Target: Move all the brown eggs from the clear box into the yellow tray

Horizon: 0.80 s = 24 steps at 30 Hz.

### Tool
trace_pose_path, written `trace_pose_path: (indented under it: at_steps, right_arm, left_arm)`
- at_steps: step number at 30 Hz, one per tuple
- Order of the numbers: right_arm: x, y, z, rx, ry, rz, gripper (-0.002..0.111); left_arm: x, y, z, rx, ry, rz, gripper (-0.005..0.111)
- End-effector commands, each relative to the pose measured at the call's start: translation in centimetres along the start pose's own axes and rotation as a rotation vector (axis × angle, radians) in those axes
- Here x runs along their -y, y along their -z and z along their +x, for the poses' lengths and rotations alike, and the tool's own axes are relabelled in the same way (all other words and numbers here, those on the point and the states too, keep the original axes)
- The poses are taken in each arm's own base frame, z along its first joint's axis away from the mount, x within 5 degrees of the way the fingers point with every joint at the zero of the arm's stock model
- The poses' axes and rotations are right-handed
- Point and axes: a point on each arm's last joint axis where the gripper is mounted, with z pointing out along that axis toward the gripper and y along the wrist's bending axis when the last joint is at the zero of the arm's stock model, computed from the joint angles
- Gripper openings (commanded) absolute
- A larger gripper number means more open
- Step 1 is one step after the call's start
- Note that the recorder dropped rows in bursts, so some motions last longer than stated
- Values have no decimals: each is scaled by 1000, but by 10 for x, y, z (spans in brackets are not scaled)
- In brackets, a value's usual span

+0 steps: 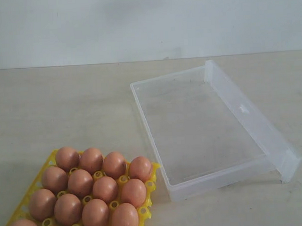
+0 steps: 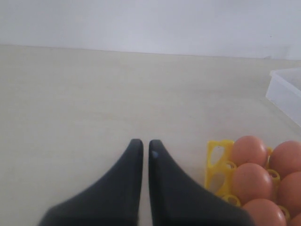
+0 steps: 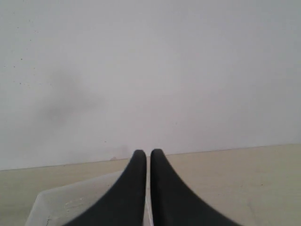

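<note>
On the pale desk [image 1: 64, 107], toward the exterior view's lower left: yellow tray [image 1: 145, 212], its cells filled with brown eggs [image 1: 80, 182], each standing on end in its own cup. Counted there: 3 full rows of 4, plus a 4th row cut off by the picture's lower edge. Just right of the tray, close but apart: clear box [image 1: 205, 181], lying at an angle to the desk's edge, bare desk showing through, hinged lid [image 1: 247, 115] folded open along its right side. From the left wrist: left fingers [image 2: 134, 160] drawn together with only a thin slit between, gripping nothing, above bare desk near a corner of the tray. From the right wrist: right fingers [image 3: 136, 174] closed the same way, empty, held level, high in front of the clear box, white wall [image 3: 150, 70] beyond.
</note>
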Motion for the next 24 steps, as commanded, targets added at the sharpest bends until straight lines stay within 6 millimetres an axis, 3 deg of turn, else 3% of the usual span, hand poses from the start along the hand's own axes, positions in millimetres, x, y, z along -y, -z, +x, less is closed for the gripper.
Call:
trace_pose_path:
  at_steps: [1, 13, 20, 24]
  right_arm:
    - [-1, 0, 0, 7, -10, -16, 0]
    - [-1, 0, 0, 5, -10, -10, 0]
    - [-2, 1, 14, -13, -73, -51, 0]
    - [-1, 2, 25, 49, 6, -68, 0]
  left_arm:
    - [0, 0, 1, 5, -4, 1, 4]
    - [0, 0, 1, 5, -4, 1, 4]
    - [0, 0, 1, 5, -4, 1, 4]
    - [0, 0, 1, 5, -4, 1, 4]
